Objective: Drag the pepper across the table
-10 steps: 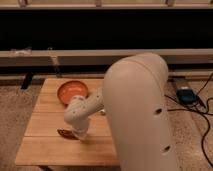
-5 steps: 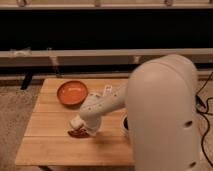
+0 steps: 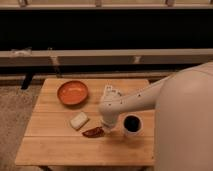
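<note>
Showing the single arm reaching down from the right of the view to the middle of the tabletop (image 3: 55,150), with the gripper (image 3: 106,128) low over the slats just right of the pepper (image 3: 93,132). The pepper is near the centre of the tabletop, toward the front edge, its long axis running roughly left to right with a slight tilt, the right end higher in the view. That right end is in contact with the gripper's lower end. The gripper's tip is hidden by its own white housing, so whether it is open or closed cannot be told. The pepper therefore extends leftward from the gripper, which is the relation any drag depends on: a pull to the right would trail the pepper behind, while a push to the left would drive it end-on.

A pale block (image 3: 78,120) lies just up and left of the pepper, close but apart. An orange bowl (image 3: 72,92) stands further back and left. A dark cup (image 3: 131,123) stands just right of the gripper, near enough to be at risk in a rightward drag.
</note>
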